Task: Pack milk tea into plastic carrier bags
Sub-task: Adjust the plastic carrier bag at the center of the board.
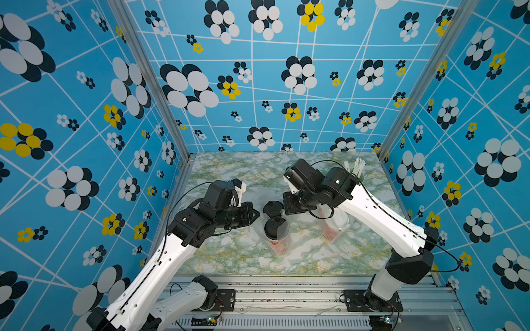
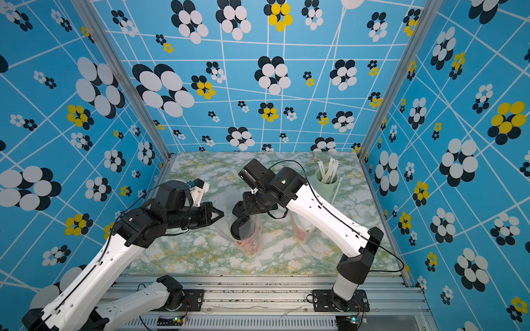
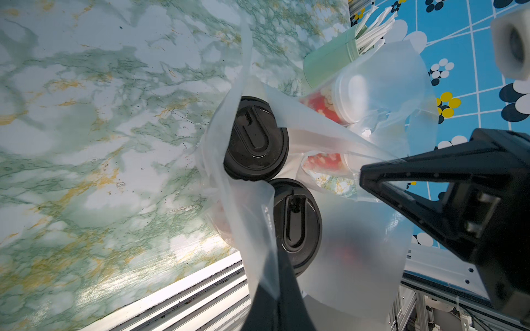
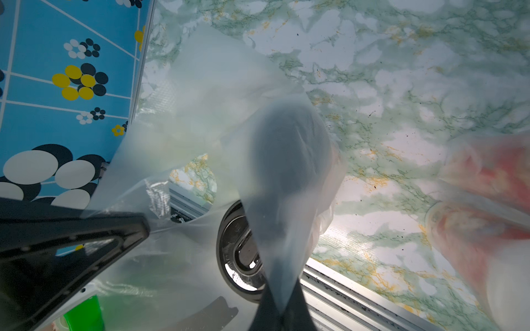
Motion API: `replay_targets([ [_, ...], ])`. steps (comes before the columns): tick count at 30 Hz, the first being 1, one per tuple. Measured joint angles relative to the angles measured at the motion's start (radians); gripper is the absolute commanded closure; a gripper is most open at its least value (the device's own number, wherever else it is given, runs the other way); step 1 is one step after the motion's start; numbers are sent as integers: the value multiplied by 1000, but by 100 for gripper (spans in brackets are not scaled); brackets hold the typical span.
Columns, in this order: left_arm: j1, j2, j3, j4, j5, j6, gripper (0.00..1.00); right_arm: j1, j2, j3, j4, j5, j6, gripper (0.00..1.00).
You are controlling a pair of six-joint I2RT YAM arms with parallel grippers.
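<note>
You see two thin, see-through carrier bags standing on the green-marbled bench [image 1: 229, 177]. The middle bag [image 3: 344, 243] holds two red printed cups with black domed lids [image 3: 255, 140], side by side. The second bag [image 1: 334, 226], just to its right, holds the cups with white flat lids [image 3: 352, 97]. The print on the cups is too blurred to read. Your left pincer [image 3: 275, 303] is closed tight on one handle of the middle bag. Your right pincer [image 4: 282, 309] is closed on the film at the bag's opposite side. Behind the right arm stands a pale green cup of white straws [image 2: 327, 183], with one loose straw [image 2: 337, 189] lying beside it.
</note>
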Motion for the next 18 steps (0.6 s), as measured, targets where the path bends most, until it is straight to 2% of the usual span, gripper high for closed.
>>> replay_targets([
  [9, 0, 0, -8, -13, 8, 5, 94, 2, -1, -99, 7, -4, 0, 100],
  [12, 0, 1, -12, -21, 7, 12, 86, 4, -1, -107, 20, -4, 1, 99],
  [13, 0, 1, -12, -24, 7, 18, 83, 4, -1, -109, 23, -5, 1, 93],
  [16, 1, 1, -12, -33, 7, 26, 76, 4, -1, -110, 25, -10, 3, 83],
  [18, 2, 1, -12, -40, 6, 29, 69, 4, -2, -110, 26, -16, 0, 69],
])
